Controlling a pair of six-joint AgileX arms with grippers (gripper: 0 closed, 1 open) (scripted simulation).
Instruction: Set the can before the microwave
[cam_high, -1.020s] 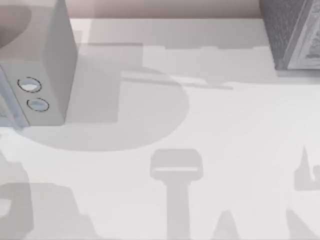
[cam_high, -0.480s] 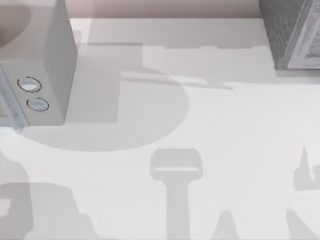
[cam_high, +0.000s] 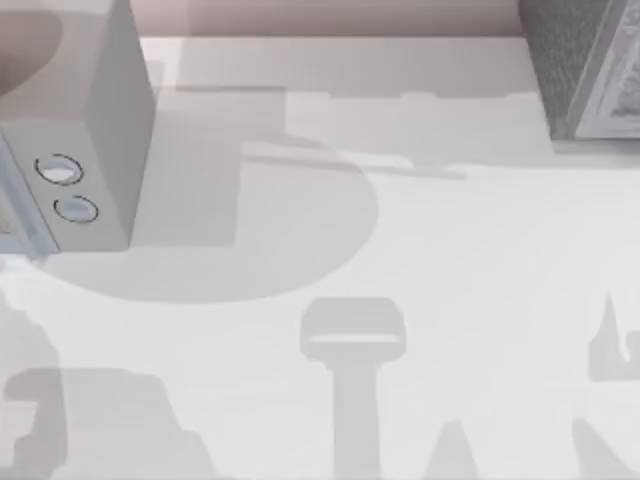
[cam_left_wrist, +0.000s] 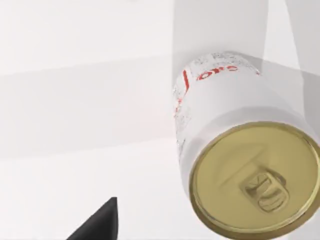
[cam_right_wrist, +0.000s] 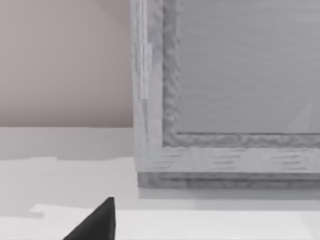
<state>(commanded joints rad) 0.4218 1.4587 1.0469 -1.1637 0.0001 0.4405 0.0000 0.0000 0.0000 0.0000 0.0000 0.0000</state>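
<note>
The can (cam_left_wrist: 235, 150) stands upright on the white table, its dull gold top with a pull tab facing the left wrist camera and its white side showing red print. A dark part of my left gripper (cam_left_wrist: 100, 222) pokes in beside it, apart from the can. The microwave (cam_high: 90, 80), light grey with two round ringed dials (cam_high: 66, 188) on its front panel, sits at the far left of the top view. A dark part of my right gripper (cam_right_wrist: 97, 222) hangs over the table in front of a speckled grey box.
The darker speckled grey box (cam_high: 575, 60) stands at the back right corner, and its framed front (cam_right_wrist: 225, 75) is close in the right wrist view. Arm shadows lie across the near side of the white table (cam_high: 460, 250). A pinkish wall runs behind.
The shadow at the lower left of the top view has shifted slightly. The microwave and the speckled box have not moved.
</note>
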